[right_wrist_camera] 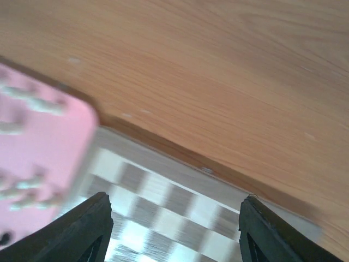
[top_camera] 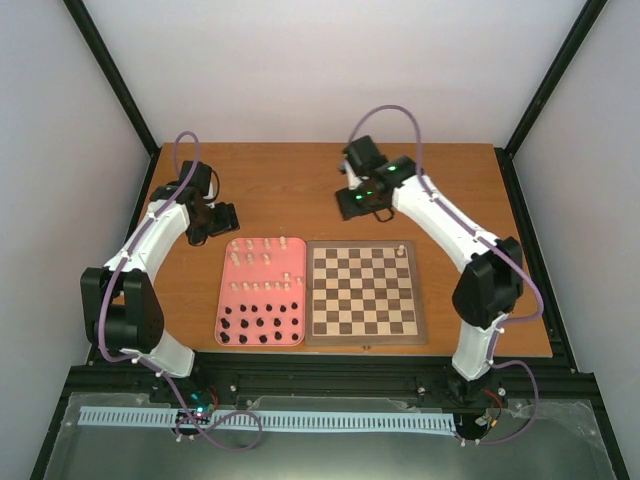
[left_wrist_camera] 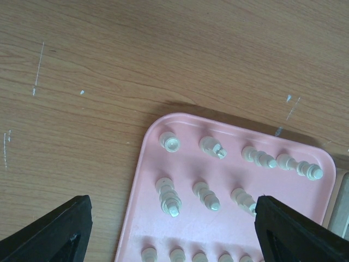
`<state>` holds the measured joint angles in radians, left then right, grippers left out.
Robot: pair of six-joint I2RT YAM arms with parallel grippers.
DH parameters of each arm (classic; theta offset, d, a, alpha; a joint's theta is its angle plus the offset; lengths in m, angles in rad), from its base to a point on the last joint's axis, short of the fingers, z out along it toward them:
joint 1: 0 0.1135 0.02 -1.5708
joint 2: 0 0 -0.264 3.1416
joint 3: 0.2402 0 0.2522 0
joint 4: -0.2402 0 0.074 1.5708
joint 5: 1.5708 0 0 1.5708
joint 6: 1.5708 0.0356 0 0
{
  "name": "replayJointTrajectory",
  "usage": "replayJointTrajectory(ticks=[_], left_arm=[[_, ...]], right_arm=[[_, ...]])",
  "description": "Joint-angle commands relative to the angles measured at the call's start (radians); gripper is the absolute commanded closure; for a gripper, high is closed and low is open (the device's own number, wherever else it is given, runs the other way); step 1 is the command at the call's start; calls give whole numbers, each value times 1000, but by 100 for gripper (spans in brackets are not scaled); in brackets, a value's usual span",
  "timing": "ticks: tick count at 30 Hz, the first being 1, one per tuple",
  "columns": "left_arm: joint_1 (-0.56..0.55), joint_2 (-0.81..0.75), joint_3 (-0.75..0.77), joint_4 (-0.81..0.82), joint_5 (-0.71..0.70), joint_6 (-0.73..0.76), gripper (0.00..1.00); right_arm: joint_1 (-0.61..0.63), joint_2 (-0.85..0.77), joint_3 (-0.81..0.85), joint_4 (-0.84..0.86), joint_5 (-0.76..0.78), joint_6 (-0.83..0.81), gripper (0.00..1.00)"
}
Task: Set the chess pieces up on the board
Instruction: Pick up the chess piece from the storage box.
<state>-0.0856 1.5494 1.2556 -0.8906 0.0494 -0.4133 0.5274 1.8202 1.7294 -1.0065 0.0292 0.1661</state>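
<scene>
One cream piece on the board, both pincers spread and empty.
A lone cream chess piece (top_camera: 401, 250) stands in the far right corner of the board (top_camera: 362, 293); the other chess pieces (top_camera: 265, 255) sit in the pink tray (top_camera: 222, 300) touching its left edge, black figures (top_camera: 262, 325) in the near rows. The left gripper (left_wrist_camera: 172, 207) hovers over the tray's far left corner, the right gripper (right_wrist_camera: 175, 199) over the board's far edge.
</scene>
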Motion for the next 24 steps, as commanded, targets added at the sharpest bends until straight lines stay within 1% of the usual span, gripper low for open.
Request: replayJointTrajectory(ticks=[1,5,8,16,21,24], left_arm=[[-2,7,40,-6,4,7,16],[-1,-6,56,-19,-11,-21,16],[1,-41,68,-16,-18,-40,16],[7,-99,163,-40,-112,-46,11],[10,-128,214,-61,-159,-38,9],[9,-145,213,-55,-170,-28,9]], right_arm=[[155,112,102,-9,-79,31,36],[266,219,211,9,-111,52,38],[311,270,248,43,-147,71,39],[346,365,283,109,-223,96,42],[368,450,358,102,-250,103,44],[380,502,409,94,-274,116,46]])
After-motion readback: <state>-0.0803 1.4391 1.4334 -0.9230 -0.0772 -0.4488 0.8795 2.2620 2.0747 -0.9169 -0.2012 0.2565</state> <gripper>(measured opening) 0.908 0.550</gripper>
